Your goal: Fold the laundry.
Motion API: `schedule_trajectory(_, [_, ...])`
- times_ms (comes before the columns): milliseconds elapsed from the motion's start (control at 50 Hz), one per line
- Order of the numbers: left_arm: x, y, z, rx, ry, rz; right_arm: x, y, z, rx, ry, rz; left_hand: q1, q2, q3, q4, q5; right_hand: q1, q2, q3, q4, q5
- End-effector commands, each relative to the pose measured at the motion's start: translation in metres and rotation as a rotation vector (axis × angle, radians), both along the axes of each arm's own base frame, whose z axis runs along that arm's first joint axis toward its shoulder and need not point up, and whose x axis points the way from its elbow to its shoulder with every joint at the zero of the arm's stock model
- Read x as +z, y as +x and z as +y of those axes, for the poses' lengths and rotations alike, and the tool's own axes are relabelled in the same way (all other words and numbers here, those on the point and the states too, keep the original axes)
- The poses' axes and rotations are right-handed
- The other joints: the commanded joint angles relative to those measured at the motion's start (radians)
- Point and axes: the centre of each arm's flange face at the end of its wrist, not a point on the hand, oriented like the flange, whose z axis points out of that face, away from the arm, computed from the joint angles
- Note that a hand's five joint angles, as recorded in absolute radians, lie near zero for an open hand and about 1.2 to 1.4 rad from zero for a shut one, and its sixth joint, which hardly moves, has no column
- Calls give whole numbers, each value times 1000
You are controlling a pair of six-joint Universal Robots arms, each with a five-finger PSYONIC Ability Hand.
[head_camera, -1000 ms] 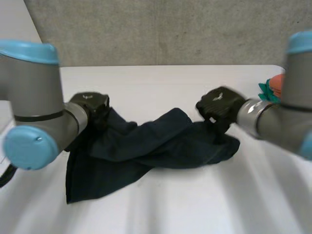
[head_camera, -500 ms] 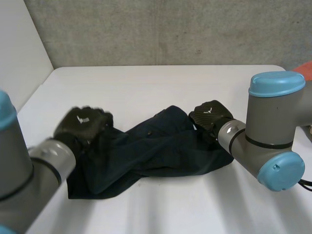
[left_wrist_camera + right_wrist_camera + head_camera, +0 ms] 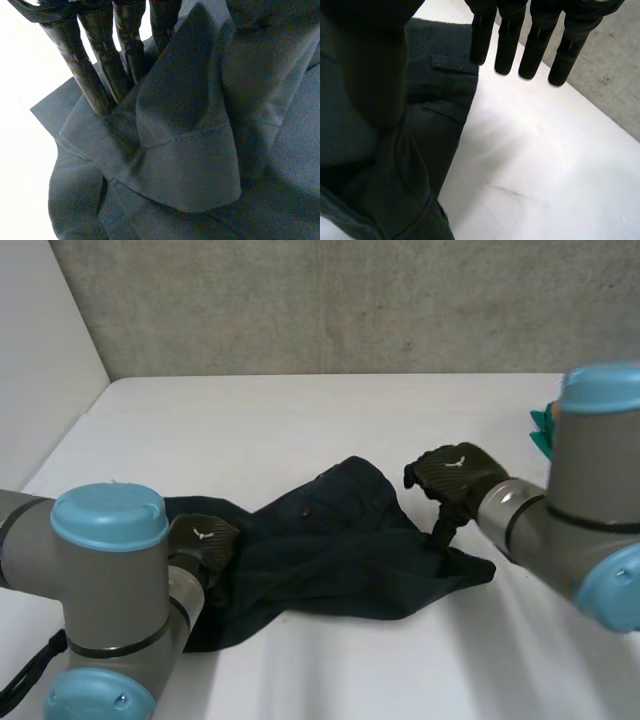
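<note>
Cloth [image 3: 340,550], one, dark woven, crumpled mid-frame on white table [image 3: 300,420]; left hand [image 3: 205,540] fingers [image 3: 100,75] straight, pressing folds; right hand [image 3: 455,475] fingers [image 3: 535,55] straight, spread.

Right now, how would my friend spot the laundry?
On the white table, look between the robot's black left hand and right hand. The crumpled dark navy garment sprawls there. It is big and dark, unlike the small bright teal thing at the table's right edge.
</note>
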Motion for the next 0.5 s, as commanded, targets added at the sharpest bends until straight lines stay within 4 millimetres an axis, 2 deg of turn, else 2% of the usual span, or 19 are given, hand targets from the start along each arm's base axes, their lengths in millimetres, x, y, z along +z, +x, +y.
schedule_trajectory(20, [3, 2, 2, -9, -12, -1, 11, -17, 4, 26, 164, -13, 516, 519, 529, 522, 528, -188, -188, -191, -188, -169])
schedule_trajectory(100, [15, 4, 1, -4, -41, 20, 8, -21, 15, 89, 258, 24, 516, 519, 529, 522, 528, -200, -200, -203, -200, -181])
schedule_trajectory(180, [25, 4, -1, -1, -63, 42, -8, -20, 22, 133, 279, 65, 516, 519, 529, 522, 528, -173, -174, -177, -174, -154])
schedule_trajectory(220, [32, 2, 0, -15, -73, 57, -21, -15, 19, 135, 247, 68, 516, 519, 529, 522, 528, -48, -48, -51, -48, -28])
schedule_trajectory(260, [37, 2, 2, -24, -71, 63, -30, -12, 16, 125, 219, 66, 516, 519, 529, 522, 528, 169, 168, 166, 168, 188])
schedule_trajectory(280, [43, 2, 4, -31, -72, 71, -35, -9, 13, 104, 188, 62, 516, 519, 529, 522, 528, 571, 571, 568, 571, 590])
schedule_trajectory(300, [47, 2, 6, -35, -70, 76, -35, -8, 10, 87, 170, 56, 516, 519, 529, 522, 528, 790, 790, 787, 790, 810])
schedule_trajectory(320, [50, 2, 8, -38, -69, 79, -35, -6, 8, 78, 149, 48, 516, 519, 529, 522, 528, 944, 944, 941, 944, 963])
schedule_trajectory(340, [55, 3, 9, -40, -69, 83, -34, -5, 7, 69, 133, 43, 516, 519, 529, 522, 528, 946, 945, 942, 945, 965])
schedule_trajectory(420, [89, 5, 17, -44, -94, 126, -11, -1, 9, 67, 55, 27, 516, 519, 529, 522, 528, 946, 945, 942, 945, 965])
schedule_trajectory(440, [109, 8, 20, -43, -127, 153, 13, 1, 13, 83, -20, 9, 516, 519, 529, 522, 528, 946, 945, 942, 945, 965])
schedule_trajectory(500, [148, 13, 26, -39, -204, 209, 60, 0, 20, 100, -169, -25, 516, 519, 529, 522, 528, 946, 945, 942, 945, 965])
